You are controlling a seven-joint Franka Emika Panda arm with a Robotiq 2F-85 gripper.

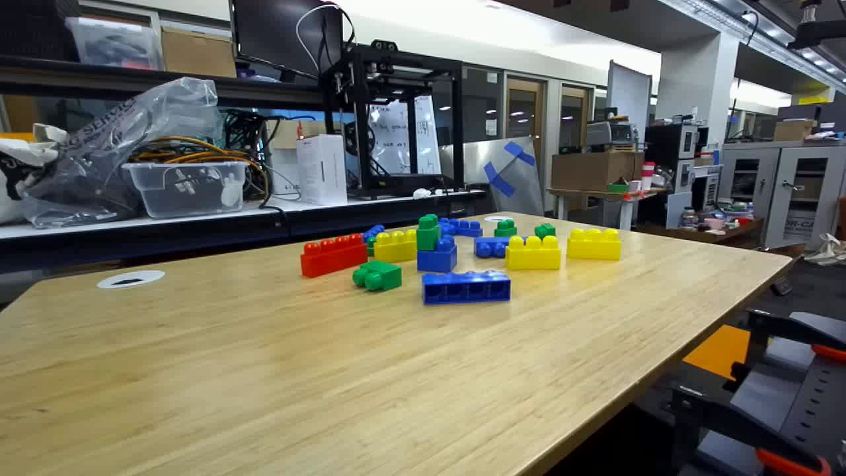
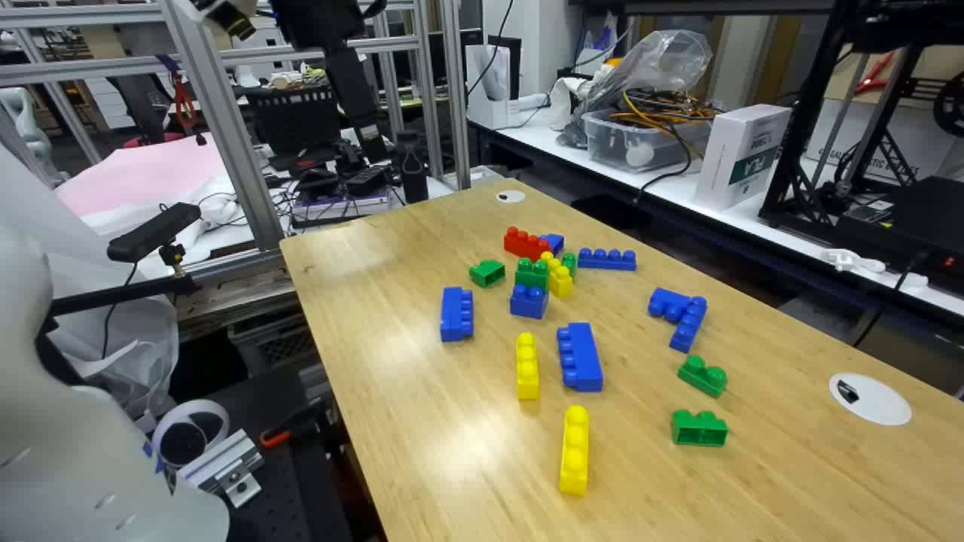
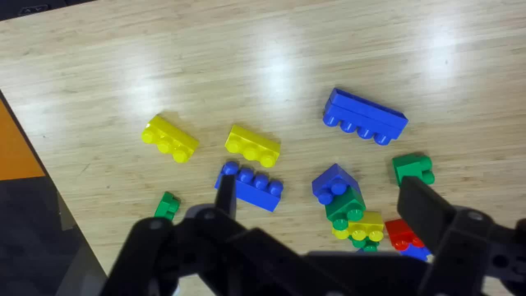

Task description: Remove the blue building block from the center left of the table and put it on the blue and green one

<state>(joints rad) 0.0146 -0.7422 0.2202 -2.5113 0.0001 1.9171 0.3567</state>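
The blue building block [image 2: 456, 314], long and studded, lies on its side on the light-wood table [image 2: 452, 421], near the left edge in an exterior view. Its hollow underside faces out in an exterior view [image 1: 466, 289], and the wrist view shows the block [image 3: 365, 117] at upper right. Close by stands the blue and green one [image 2: 529, 302], a green brick stacked on a short blue brick. My gripper [image 3: 318, 181] is open and empty, high above the table. Between its fingers, in the wrist view, the blue and green stack [image 3: 345, 203] appears far below.
Beside the stack are a lone green brick [image 2: 487, 272], a yellow brick [image 2: 559, 280] and a red brick [image 2: 526, 242]. Other long blue bricks lie around, including one [image 2: 580, 357] by a yellow brick [image 2: 527, 369]. Another yellow brick [image 2: 574, 452] and green bricks [image 2: 700, 428] stand farther off.
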